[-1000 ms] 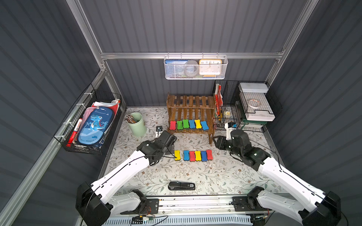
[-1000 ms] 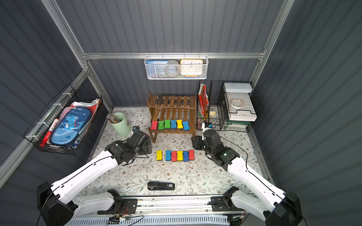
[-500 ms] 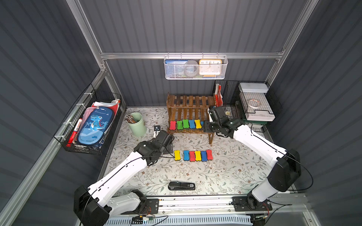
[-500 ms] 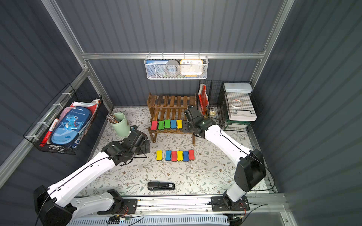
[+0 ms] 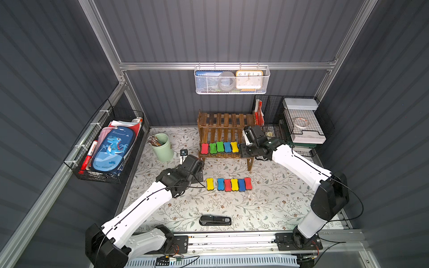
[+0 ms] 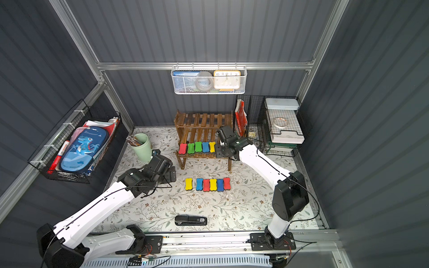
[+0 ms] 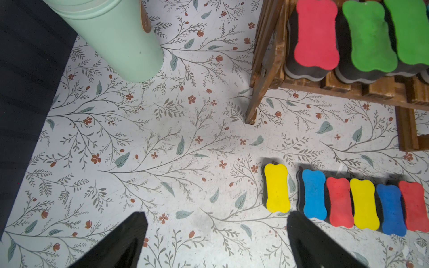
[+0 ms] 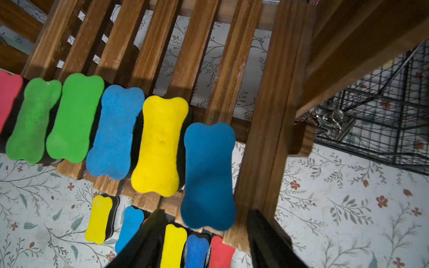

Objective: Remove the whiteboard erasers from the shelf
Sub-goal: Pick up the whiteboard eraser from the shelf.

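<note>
The shelf (image 5: 222,120) of brown slats stands at the back, with several whiteboard erasers (image 5: 219,147) in a row on its lower tier: red, two green, blue, yellow. A last blue eraser (image 8: 209,167) lies at the tier's right end beside the shelf's leg; in both top views my wrist hides it. My right gripper (image 8: 206,212) is open, one finger on each side of this eraser's near end with a gap on both sides. Several more erasers (image 5: 228,184) lie in a row on the mat. My left gripper (image 7: 216,215) hangs open and empty over the mat, left of that row.
A green cup (image 5: 162,147) of pencils stands left of the shelf. A black stapler (image 5: 215,220) lies near the front rail. The black wire-grid organizer (image 5: 292,125) sits right of the shelf, close behind my right arm. A white mesh basket (image 5: 232,80) hangs on the back wall.
My right arm has swung from the mat at the front right up to the shelf's right end, and its jaws have opened wider. The left arm has hardly moved.
</note>
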`<action>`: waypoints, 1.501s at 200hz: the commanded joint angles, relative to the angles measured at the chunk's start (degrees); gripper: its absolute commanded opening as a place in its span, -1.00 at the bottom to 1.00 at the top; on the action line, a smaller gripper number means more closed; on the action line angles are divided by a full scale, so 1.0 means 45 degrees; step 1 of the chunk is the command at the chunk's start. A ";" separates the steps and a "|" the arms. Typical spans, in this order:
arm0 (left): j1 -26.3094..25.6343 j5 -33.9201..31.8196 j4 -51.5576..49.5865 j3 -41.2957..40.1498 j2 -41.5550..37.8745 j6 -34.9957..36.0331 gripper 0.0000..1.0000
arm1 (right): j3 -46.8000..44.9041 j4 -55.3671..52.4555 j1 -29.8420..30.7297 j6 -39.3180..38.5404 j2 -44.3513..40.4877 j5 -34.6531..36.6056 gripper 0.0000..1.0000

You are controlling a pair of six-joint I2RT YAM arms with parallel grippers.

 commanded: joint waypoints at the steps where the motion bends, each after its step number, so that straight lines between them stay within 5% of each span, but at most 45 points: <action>1: 0.0115 0.0039 -0.0208 -0.0148 -0.0282 0.0246 0.98 | 0.0463 -0.0380 -0.0034 -0.0327 0.0228 -0.0090 0.19; 137: 0.0155 0.0073 -0.0257 -0.0173 -0.0230 0.0134 0.99 | 0.0694 -0.0511 -0.0053 -0.0809 0.0972 0.0512 0.12; 204: 0.0172 0.0148 -0.0316 -0.0178 -0.0206 0.0085 0.98 | 0.0550 -0.0328 -0.0049 -0.0875 0.0866 0.0211 -0.27; 300: 0.0173 0.0205 -0.0088 -0.0377 -0.0225 0.0052 0.99 | -0.2685 -0.1262 0.0008 0.1911 -0.3596 -0.0902 -0.38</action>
